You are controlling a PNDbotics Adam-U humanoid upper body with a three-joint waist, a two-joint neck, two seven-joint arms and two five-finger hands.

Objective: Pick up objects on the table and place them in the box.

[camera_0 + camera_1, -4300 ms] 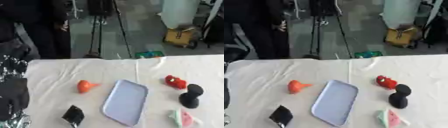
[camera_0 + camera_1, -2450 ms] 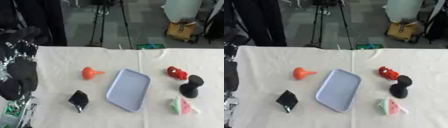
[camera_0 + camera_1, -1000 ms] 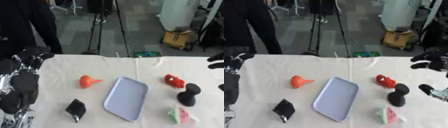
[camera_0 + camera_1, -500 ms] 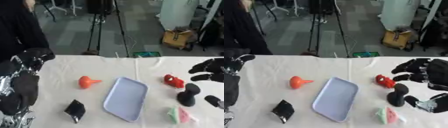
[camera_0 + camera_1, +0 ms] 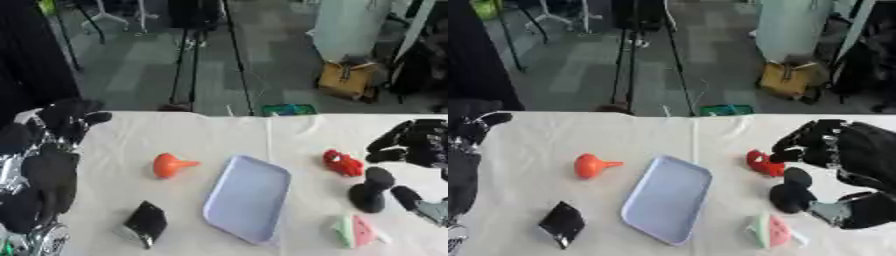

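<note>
Tray: lavender tray (image 5: 665, 197) lay mid-table on white cloth (image 5: 527, 145), nothing in it.
R hand: my right hand (image 5: 833, 147) hung over red toy (image 5: 763, 163) and black dumbbell-shaped obj (image 5: 791, 190), fingers spread wide, thumb low beside black obj; contact, couldn't tell.
L hand: left hand (image 5: 66, 117) idle at table's left edge, fingers relaxed, holding nothing.
Others: orange funnel (image 5: 171, 165), black packet (image 5: 146, 222) left of tray; watermelon slice (image 5: 770, 230) near front right.

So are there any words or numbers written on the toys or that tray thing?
None that can be read.
The lilac tray, orange funnel-shaped toy, red toy, black rounded toy, watermelon slice toy and black flat piece show no lettering.
The tan bag on the floor behind is too blurred to tell.
</note>
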